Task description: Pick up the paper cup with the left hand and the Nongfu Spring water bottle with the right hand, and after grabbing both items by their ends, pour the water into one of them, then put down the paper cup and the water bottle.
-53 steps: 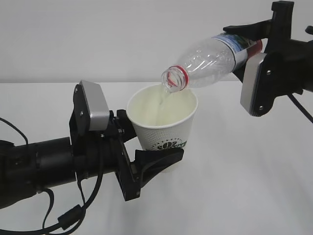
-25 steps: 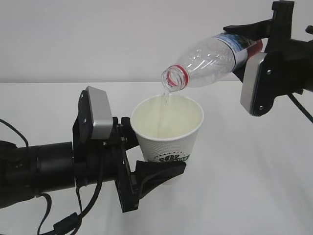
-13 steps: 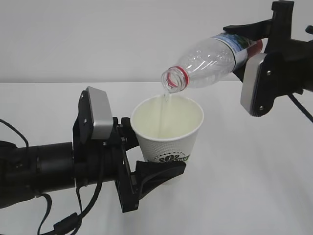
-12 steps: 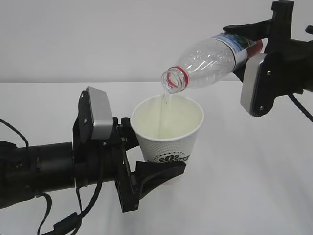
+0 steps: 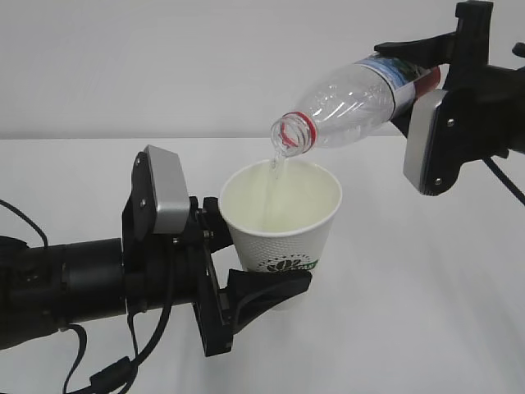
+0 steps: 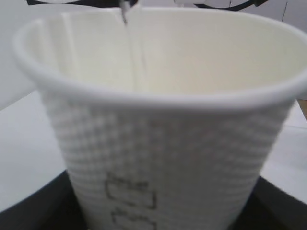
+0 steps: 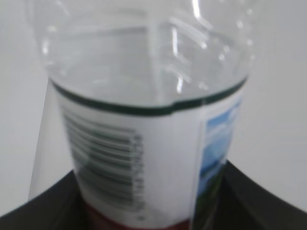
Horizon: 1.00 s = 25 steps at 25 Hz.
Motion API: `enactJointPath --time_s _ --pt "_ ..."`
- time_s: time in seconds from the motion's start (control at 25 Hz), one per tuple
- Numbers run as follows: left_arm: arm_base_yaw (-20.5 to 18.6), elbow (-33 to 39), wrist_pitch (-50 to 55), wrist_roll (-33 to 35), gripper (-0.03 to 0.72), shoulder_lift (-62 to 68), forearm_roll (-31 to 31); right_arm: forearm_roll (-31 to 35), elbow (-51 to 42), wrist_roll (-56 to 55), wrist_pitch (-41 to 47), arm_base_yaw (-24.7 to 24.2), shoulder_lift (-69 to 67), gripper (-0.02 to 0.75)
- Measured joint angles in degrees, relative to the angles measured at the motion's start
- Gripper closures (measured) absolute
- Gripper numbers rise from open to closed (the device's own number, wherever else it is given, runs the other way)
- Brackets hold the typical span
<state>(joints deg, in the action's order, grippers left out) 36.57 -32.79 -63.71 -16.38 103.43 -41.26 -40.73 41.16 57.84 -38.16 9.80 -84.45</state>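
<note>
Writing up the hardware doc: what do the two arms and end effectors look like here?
Both are matte black. The left end effector has angular black fingers, a silver-grey rounded rectangular plate on its body, a thick cylindrical forearm and loose black cables hanging under it. The right end effector matches: black fingers, the same silver-grey plate, one black cable trailing off.

Plain pale grey wall (image 5: 205, 57), white tabletop (image 5: 410, 287), even light
</note>
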Motion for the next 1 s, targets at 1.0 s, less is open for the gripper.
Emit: enactJointPath --time_s 1.0 --pt "0.0 0.0 -0.6 1.3 0.155 0.0 0.0 0.0 0.0 0.3 -0.3 0.0 0.0 0.29"
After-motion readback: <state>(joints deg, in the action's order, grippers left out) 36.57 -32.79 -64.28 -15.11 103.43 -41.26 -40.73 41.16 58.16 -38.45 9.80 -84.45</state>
